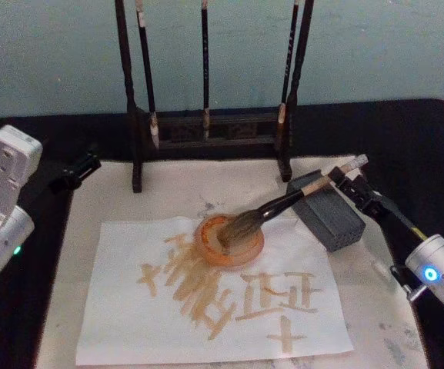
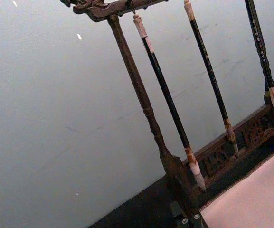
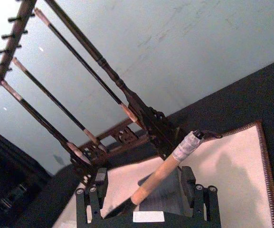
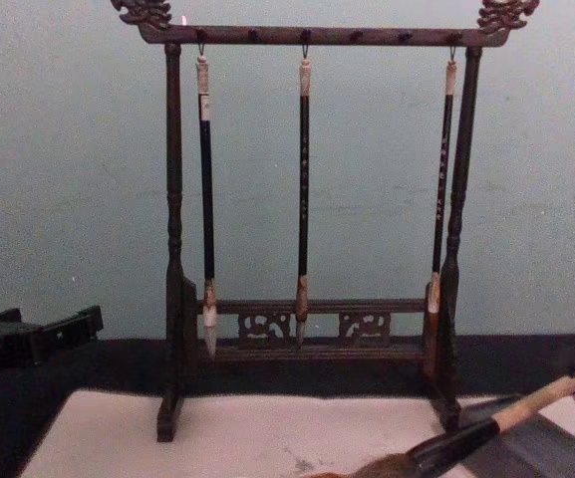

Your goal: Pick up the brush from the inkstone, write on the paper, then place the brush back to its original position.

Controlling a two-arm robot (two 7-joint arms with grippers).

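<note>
Right gripper [image 3: 144, 174], jaws wide, astride the brush [image 3: 167, 164] (bristles hidden in wrist view) — left gripper [image 1: 75, 171] aside.

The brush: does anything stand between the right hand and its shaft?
Nothing visible does. The right hand is open, with its fingers on either side of the brush shaft near the wrapped end, by the inkstone. The left hand rests far off on the left.
</note>
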